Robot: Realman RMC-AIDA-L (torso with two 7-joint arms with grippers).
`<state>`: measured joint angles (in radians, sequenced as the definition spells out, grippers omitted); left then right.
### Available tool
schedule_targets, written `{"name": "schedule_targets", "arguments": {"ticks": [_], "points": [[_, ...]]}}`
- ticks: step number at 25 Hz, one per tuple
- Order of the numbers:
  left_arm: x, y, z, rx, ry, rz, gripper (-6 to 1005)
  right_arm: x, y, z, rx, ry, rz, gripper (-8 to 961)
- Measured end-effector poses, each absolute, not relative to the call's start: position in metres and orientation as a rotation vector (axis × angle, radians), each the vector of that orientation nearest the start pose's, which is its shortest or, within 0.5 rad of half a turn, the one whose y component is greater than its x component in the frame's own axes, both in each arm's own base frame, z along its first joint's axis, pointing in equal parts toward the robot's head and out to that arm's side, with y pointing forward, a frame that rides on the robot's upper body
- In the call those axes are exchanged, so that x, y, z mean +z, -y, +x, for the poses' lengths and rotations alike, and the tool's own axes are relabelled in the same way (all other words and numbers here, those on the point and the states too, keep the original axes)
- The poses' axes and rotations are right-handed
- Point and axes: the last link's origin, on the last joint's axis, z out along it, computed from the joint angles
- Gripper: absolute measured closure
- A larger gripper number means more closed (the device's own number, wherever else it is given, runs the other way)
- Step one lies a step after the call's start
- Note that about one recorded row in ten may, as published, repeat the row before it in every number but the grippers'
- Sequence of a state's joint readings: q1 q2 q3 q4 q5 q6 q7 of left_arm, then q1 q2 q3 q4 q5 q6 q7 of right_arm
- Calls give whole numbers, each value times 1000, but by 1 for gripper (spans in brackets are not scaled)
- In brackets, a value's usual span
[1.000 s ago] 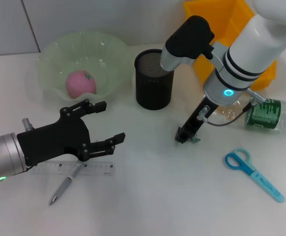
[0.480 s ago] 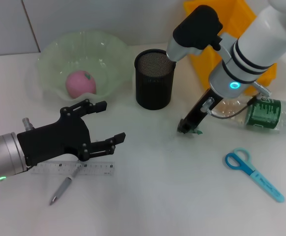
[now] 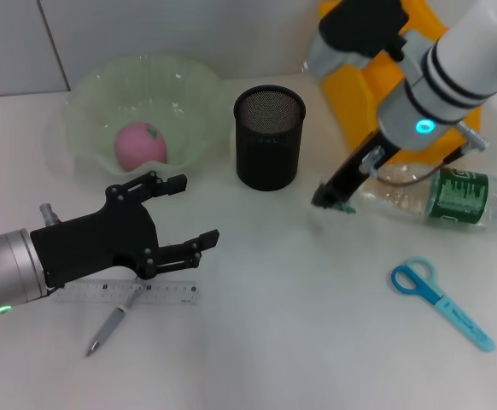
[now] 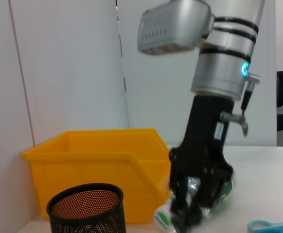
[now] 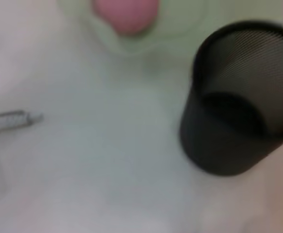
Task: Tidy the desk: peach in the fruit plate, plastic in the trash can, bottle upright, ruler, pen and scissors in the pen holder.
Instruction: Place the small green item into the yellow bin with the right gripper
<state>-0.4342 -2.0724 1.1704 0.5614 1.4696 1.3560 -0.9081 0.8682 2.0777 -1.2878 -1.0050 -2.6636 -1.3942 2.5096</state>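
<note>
My right gripper hangs above the table between the black mesh pen holder and the lying bottle, shut on a small scrap of plastic. The left wrist view shows the same gripper in front of the bottle. The yellow trash can stands just behind it. A pink peach lies in the pale green fruit plate. My left gripper stays open and empty over the clear ruler and grey pen. Blue scissors lie at the front right.
The left wrist view shows the yellow trash can behind the pen holder, and the scissors at the edge. The right wrist view looks down on the pen holder, peach and pen.
My right gripper has risen and moved back and to the right, toward the yellow trash can, carrying the plastic. The left arm has not moved.
</note>
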Motion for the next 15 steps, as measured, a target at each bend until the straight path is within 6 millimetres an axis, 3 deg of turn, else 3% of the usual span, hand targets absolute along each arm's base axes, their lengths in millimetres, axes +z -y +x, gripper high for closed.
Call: {"name": "schedule_targets", "arguments": {"ticks": [8,15], "points": [[-42,-318,-249,-766,132,-2645,139,46,-425,143,-334,-825,-2416,647],[-41,-318,-248,-773,128,-2647,139,77,-434,148,-305,-815,-2301,646]]}}
